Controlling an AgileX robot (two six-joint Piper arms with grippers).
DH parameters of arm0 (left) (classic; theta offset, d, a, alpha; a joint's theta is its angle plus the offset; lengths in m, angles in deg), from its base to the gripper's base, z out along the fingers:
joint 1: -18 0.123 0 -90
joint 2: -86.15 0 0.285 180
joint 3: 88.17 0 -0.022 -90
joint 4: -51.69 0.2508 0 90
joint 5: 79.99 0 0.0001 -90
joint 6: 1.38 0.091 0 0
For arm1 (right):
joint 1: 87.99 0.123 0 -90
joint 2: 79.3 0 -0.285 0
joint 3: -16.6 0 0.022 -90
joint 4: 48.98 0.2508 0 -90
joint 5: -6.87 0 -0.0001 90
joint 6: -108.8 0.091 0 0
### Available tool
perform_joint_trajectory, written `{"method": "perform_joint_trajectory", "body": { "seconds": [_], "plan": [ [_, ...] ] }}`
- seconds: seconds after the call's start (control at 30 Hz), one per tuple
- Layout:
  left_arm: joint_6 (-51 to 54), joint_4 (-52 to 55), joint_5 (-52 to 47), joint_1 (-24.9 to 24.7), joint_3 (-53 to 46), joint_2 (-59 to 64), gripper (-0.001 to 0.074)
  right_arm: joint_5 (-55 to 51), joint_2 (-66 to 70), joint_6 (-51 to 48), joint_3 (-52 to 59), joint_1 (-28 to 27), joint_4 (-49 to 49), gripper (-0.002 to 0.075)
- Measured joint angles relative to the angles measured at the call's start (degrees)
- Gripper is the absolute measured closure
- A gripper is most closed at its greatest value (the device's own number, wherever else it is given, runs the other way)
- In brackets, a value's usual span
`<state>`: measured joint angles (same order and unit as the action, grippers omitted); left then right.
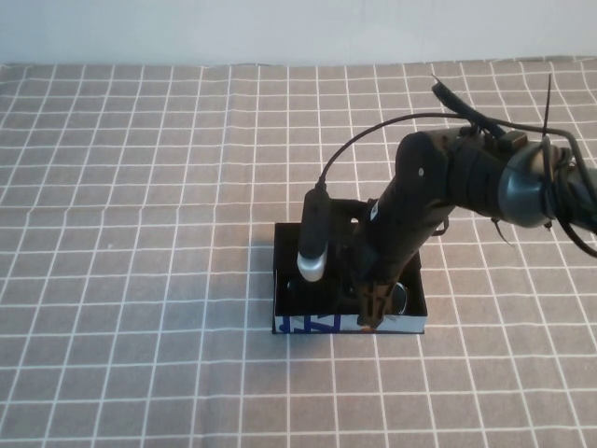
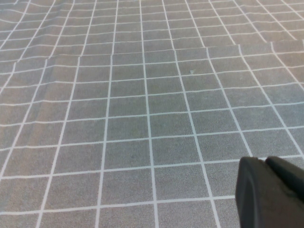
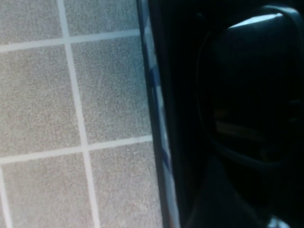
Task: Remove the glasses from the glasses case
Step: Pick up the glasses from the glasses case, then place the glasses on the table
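Right gripper down inside glasses case, near its printed front wall; can't tell its state. Left gripper away from case, over checked cloth, state unclear. Glasses lie in case: light, rigid, slick-lensed. You grab frame bridge, not lens.

High view: raised on the robot's own side, angled down at the checked tablecloth, whole workspace in frame, glasses case near centre with right gripper lowered into it. Left wrist view: low, oblique, along bare cloth only; left gripper at frame corner. Right wrist view: very close, facing down onto the case's printed front edge and one lens of the glasses; shared with high view: case and adjoining cloth
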<state>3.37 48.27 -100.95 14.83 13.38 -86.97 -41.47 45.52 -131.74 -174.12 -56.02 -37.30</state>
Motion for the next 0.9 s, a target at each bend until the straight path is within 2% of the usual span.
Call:
{"method": "perform_joint_trajectory", "body": {
  "seconds": [0.07,0.2,0.27,0.47,0.63,0.77,0.9],
  "plan": [
    [0.0,0.0,0.0,0.0,0.0,0.0,0.074,0.3,0.5,0.0,0.0,0.0,0.0,0.044],
    [0.0,0.0,0.0,0.0,0.0,0.0,0.074,0.5,0.6,0.4,-0.4,0.0,-0.3,0.0619],
    [0.0,0.0,0.0,0.0,0.0,0.0,0.074,-0.3,0.1,1.7,-1.4,0.1,-0.4,0.0673],
    [0.0,0.0,0.0,0.0,0.0,0.0,0.074,-8.7,-2.0,9.9,-7.7,0.1,-4.3,0.0678],
    [0.0,0.0,0.0,0.0,0.0,0.0,0.074,-16.1,-7.2,26.5,-12.0,-1.4,-4.7,0.0678],
    [0.0,0.0,0.0,0.0,0.0,0.0,0.0739,-21.1,-11.6,42.6,-12.0,-6.6,-2.2,0.0678],
    [0.0,0.0,0.0,0.0,0.0,0.0,0.074,-21.4,-17.5,48.2,-5.4,-14.0,2.7,0.0678]
  ]
}}
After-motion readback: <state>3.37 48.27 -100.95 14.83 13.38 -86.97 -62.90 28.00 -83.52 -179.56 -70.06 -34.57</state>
